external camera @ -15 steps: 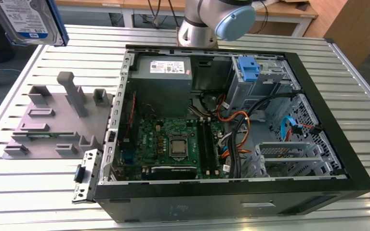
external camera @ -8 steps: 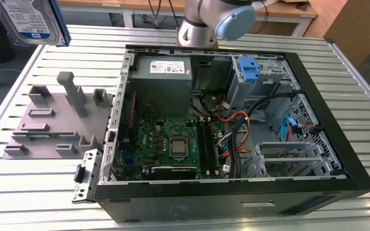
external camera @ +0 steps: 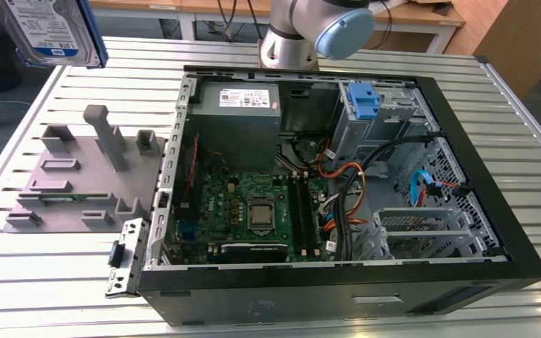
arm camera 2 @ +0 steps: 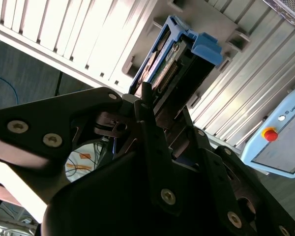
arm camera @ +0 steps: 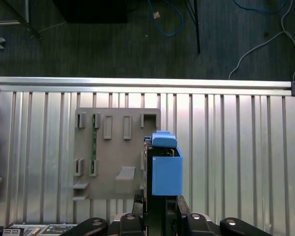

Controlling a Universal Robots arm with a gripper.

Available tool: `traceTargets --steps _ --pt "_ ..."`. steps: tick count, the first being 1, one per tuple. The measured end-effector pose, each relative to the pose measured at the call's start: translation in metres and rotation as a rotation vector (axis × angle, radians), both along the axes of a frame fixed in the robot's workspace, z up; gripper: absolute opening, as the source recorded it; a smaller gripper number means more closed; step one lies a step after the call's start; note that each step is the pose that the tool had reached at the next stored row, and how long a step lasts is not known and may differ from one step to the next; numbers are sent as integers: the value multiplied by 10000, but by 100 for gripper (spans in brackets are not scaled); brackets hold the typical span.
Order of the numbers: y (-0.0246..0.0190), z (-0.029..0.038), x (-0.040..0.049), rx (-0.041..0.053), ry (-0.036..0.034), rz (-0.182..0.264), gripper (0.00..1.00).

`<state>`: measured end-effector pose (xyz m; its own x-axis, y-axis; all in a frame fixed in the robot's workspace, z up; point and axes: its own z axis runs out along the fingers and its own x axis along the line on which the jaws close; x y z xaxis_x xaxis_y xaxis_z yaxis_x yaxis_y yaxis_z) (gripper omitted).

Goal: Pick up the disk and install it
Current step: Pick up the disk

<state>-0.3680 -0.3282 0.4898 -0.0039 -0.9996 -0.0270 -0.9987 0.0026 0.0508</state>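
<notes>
The disk [external camera: 50,29], a silver-grey drive with a white and blue label in a blue carrier, hangs in the air at the exterior view's upper left. It is above the slatted table and beyond the grey fixture plate [external camera: 82,176]. In both wrist views my gripper [arm camera 2: 163,107] [arm camera: 160,202] is shut on the disk [arm camera 2: 167,59] [arm camera: 166,172], with a black finger on each flat side. The disk's blue-framed end points away from the wrist, over the fixture plate [arm camera: 115,147]. The open computer case [external camera: 346,176] lies on the exterior view's right.
Inside the case are a grey power supply box [external camera: 237,105], the motherboard [external camera: 251,211], loose cables and a metal drive bay with an upright blue latch [external camera: 365,102]. The arm's base [external camera: 303,35] stands behind the case. A teach pendant [arm camera 2: 280,142] lies beside the table.
</notes>
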Motion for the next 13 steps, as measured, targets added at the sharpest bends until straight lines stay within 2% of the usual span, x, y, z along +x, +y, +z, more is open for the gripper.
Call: traceTargets --steps 13 --pt "0 0 205 0 0 0 35"
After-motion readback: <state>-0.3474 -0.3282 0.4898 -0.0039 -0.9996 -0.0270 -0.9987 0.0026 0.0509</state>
